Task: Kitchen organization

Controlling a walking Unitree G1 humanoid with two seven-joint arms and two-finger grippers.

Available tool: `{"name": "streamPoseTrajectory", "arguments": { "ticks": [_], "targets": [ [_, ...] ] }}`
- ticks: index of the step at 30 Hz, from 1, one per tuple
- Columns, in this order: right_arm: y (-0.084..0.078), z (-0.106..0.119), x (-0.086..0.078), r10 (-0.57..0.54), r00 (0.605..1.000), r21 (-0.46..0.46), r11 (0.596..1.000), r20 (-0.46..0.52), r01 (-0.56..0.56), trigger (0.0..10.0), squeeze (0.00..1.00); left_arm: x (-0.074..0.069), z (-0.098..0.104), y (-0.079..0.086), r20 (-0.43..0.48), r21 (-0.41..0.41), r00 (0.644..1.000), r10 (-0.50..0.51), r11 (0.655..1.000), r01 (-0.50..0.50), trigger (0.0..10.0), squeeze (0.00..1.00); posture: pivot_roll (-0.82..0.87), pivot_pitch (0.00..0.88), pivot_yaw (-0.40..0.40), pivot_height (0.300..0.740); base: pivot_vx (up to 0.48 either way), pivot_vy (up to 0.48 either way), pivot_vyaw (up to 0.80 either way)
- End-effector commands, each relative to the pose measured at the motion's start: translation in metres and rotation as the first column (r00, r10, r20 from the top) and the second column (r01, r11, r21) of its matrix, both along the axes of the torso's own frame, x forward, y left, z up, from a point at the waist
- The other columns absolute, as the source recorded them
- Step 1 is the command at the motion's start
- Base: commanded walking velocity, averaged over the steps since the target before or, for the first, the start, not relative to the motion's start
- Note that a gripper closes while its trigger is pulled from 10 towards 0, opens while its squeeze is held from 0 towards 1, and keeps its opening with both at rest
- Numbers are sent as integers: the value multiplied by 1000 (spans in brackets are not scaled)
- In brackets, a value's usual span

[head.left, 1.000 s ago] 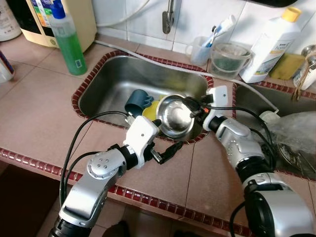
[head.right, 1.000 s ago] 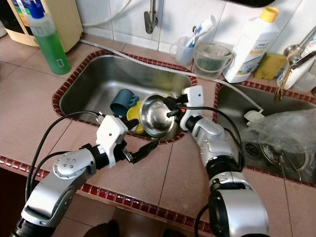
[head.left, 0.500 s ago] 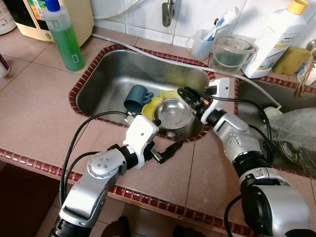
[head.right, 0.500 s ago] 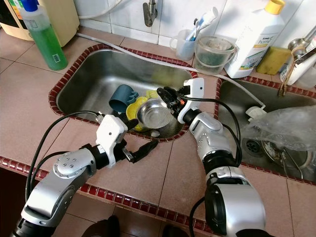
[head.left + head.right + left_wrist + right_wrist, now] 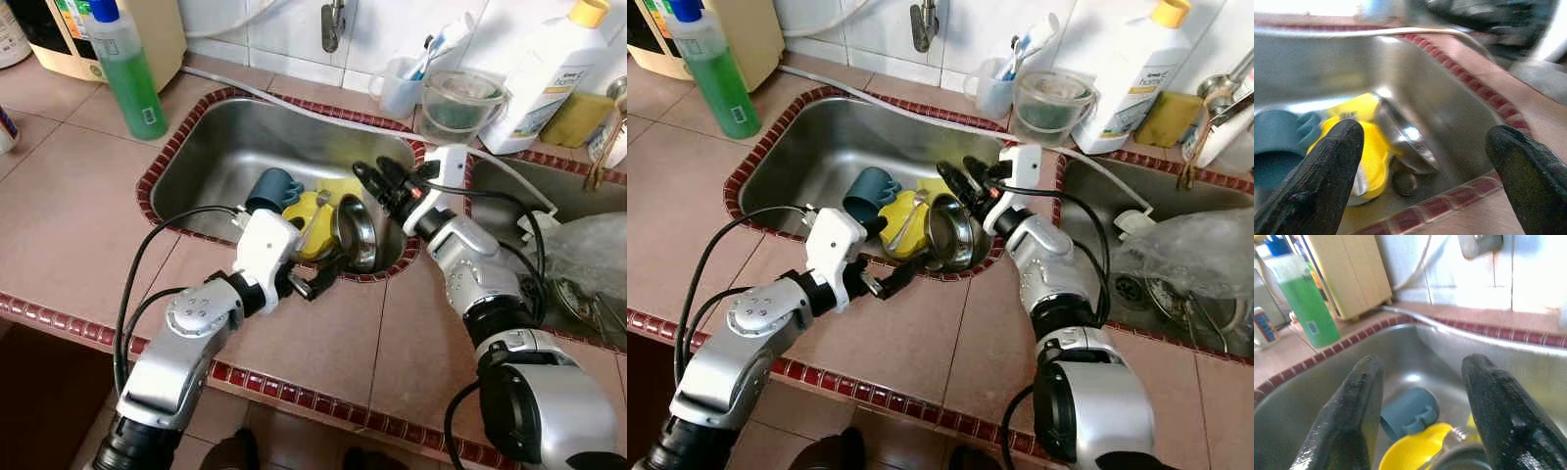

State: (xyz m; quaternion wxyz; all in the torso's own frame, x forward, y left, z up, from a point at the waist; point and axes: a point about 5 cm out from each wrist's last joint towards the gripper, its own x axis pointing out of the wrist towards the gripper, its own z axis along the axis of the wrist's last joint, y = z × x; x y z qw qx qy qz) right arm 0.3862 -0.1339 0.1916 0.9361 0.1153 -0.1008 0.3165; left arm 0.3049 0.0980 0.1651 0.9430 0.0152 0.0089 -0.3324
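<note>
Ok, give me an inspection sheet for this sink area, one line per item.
Surface: pinkish tiled counter with red trim around a steel sink.
Job's things: steel bowl tilted on edge against the sink's near wall, beside a yellow dish and blue mug.
Clutter: green soap bottle, white bottle, clear cup, plastic bag.
Grippers: left gripper open at the sink's near edge; right gripper open above the bowl.
Cables: black cables along both arms.
Surroundings: white tiled wall.

Pinkish tiled countertop (image 5: 69,196) edged with dark red trim, white tiled wall (image 5: 284,29) behind, evenly lit by daylight
</note>
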Motion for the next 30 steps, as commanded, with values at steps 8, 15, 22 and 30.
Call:
{"name": "streamPoseTrajectory", "arguments": {
  "ticks": [8, 15, 22, 30],
  "targets": [
    [-8, 4, -6, -84, 994, 27, 996, 72, 82, 10000, 1000, 29, 15, 15, 71, -57, 982, 177, 983, -173, 10000, 0, 123, 39, -98, 740, 0, 0, 0],
    [-16, 12, -12, -164, 980, 77, 985, 109, 156, 10000, 1000, 45, 20, 15, 109, -74, 962, 250, 967, -243, 10000, 0, 96, 0, -83, 740, 0, 0, 0],
    [-28, -3, -28, -342, 929, 47, 940, 138, 339, 10000, 1000, 53, 20, 12, 155, -50, 956, 249, 969, -244, 10000, 0, 50, 0, -40, 740, 0, 0, 0],
    [-44, -16, -54, -515, 841, 15, 854, 168, 520, 10000, 1000, 45, 6, 33, 140, -117, 939, 314, 947, -300, 10000, 0, 14, 0, -19, 740, 0, 0, 0]
  ]
}}
